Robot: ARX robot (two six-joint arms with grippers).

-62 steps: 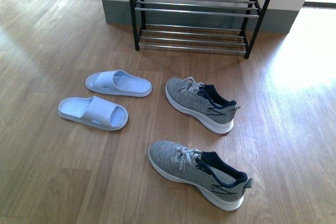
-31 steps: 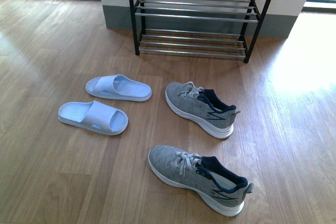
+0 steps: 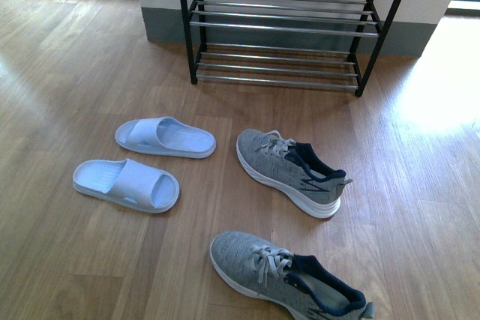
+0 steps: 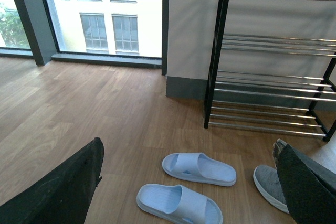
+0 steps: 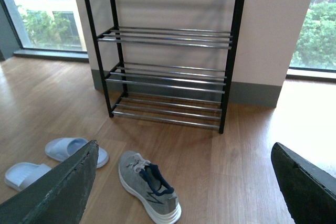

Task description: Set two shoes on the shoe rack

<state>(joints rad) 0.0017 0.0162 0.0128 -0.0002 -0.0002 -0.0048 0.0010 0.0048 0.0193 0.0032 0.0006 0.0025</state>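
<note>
Well, all four shoes are down on the wooden floor (image 3: 67, 80), none of them on the shoe rack (image 3: 281, 35), which stands upright against the pale wall (image 5: 168, 9) at the far side, with a black frame and thin chrome bars in tiers. The two grey sneakers lie on the right. The far sneaker (image 3: 289, 170) sits in front of the rack but well apart from it, toe angled away and to the left, navy lining showing at the heel. The near sneaker (image 3: 274, 269) lies the same way closer in, its heel cut off at the lower edge of the front view. To their left are two pale blue slides, side by side but not touching. The far slide (image 3: 165, 137) has its strap end to the left, and the near slide (image 3: 126, 183) has its strap end to the right. The left tool (image 4: 188, 145) hangs above the floor with its dark fingers (image 4: 63, 192) spread wide and nothing between them, looking over the slides with a big window (image 4: 105, 14) beyond. The right tool (image 5: 185, 145) is spread apart too, holding nothing, facing the rack and the far sneaker.
</note>
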